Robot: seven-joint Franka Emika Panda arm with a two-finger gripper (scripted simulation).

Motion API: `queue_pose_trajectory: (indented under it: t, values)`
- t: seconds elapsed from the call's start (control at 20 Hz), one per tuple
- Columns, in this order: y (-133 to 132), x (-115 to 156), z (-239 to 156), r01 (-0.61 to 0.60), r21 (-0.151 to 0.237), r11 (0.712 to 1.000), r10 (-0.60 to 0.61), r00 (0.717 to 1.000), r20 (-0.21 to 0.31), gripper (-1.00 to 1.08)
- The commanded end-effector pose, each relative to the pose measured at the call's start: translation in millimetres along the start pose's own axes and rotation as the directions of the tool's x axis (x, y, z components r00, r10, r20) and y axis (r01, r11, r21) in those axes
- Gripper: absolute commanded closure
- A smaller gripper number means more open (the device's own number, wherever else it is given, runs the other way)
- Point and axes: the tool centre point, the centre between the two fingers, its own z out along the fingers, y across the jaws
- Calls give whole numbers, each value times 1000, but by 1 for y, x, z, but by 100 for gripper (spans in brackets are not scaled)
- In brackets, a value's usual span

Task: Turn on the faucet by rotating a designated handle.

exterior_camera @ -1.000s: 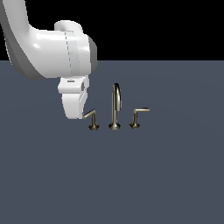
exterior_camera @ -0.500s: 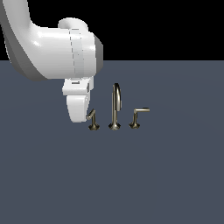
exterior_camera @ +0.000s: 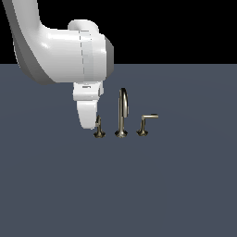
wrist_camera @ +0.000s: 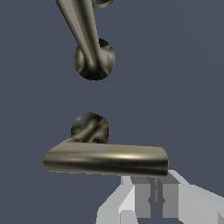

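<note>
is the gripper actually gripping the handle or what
Nothing is clamped. The gripper sits against the free end of the handle bar, apparently pushing it, fingers close together beside it.

this is looking like no real room but a bare simulated test space: a flat, featureless slate-grey floor [exterior_camera: 185,185] is stretching back to a plain black void, and a small brass faucet [exterior_camera: 122,113] is standing straight on it beneath a smooth white robot arm [exterior_camera: 60,51].

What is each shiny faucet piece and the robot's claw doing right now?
Handle by the end effector: bar swung so it looks end-on in the exterior view.
Other handle: untouched, bar pointing to the exterior view's right.
Spout: upright, no water visible.
End effector: beside the near handle; open or shut unclear.
</note>
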Motion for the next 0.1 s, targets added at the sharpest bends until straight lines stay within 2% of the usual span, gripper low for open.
queue_pose_trajectory:
  t: [0.0,0.05]
  values:
    - [-3,55,-1,-66,1,998,66,998,-17,108]
    - [-3,55,-1,-66,1,998,66,998,-17,108]
